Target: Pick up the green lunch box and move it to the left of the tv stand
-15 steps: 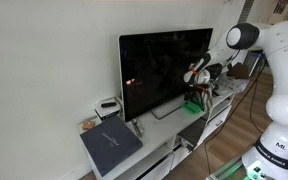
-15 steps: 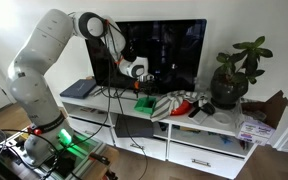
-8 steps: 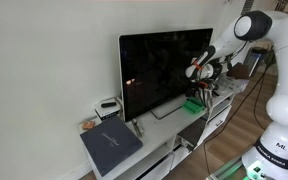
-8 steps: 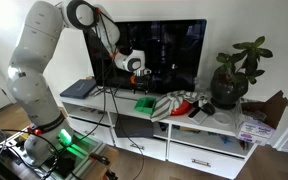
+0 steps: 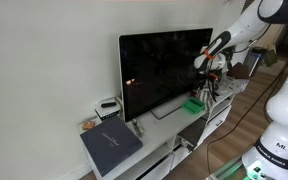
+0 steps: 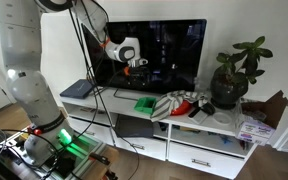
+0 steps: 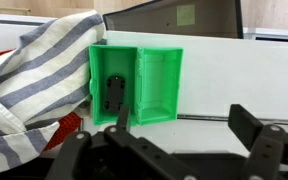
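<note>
Seeing the green lunch box (image 7: 137,83) flat on the white top of the tv stand (image 7: 239,70), just in front of the TV (image 5: 164,70). Lies open in the wrist view, two halves side by side, with something dark in the left half; can't tell what. Touches a striped cloth (image 7: 39,75) along its left edge; looks like the cloth laps slightly over that corner. Shows up in both exterior views too (image 5: 192,104) (image 6: 146,103), near the middle of the stand (image 6: 219,128), beside the cloth heap (image 6: 179,103).

Found the gripper (image 6: 139,62) hanging well above the box, in front of the TV screen (image 6: 179,50), no contact. Same in the exterior view from the far end of the stand (image 5: 206,65): up high, box below it on the stand top. From the wrist (image 7: 169,148): fingers (image 7: 262,138) spread wide, nothing between them, so released and empty. Puts the box ahead of the fingertips and a bit left of the centre line, not between the jaws.

Further out: flat dark grey slab (image 5: 111,147) at one end of the stand, well apart from the box, visible only in the exterior views. Potted plant (image 6: 234,75) at the opposite end, past the cloth.
</note>
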Controlling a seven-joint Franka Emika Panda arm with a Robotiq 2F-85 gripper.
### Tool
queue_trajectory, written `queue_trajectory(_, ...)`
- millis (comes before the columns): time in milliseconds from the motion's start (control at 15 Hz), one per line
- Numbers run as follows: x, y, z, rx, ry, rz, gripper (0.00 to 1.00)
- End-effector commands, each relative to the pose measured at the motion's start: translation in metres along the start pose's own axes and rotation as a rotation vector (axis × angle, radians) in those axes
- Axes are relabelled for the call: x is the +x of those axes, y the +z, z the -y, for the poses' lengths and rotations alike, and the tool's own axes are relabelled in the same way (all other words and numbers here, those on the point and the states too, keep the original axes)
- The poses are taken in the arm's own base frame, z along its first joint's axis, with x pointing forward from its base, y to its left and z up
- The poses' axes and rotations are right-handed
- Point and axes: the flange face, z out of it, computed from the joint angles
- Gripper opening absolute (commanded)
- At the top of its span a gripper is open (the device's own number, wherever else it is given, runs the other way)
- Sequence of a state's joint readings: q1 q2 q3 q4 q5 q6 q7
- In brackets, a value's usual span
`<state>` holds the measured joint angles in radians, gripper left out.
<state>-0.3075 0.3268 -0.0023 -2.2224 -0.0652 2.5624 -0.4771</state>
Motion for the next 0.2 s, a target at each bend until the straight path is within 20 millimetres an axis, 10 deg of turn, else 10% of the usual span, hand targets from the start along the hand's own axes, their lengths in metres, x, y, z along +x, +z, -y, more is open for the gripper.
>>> queue_trajectory(0, -0.005, -0.009, 0.0, -0.005, 0.002, -0.007, 1.0)
queue_trajectory(133, -0.013, -0.022, 0.002, -0.013, 0.006, -0.018, 1.0)
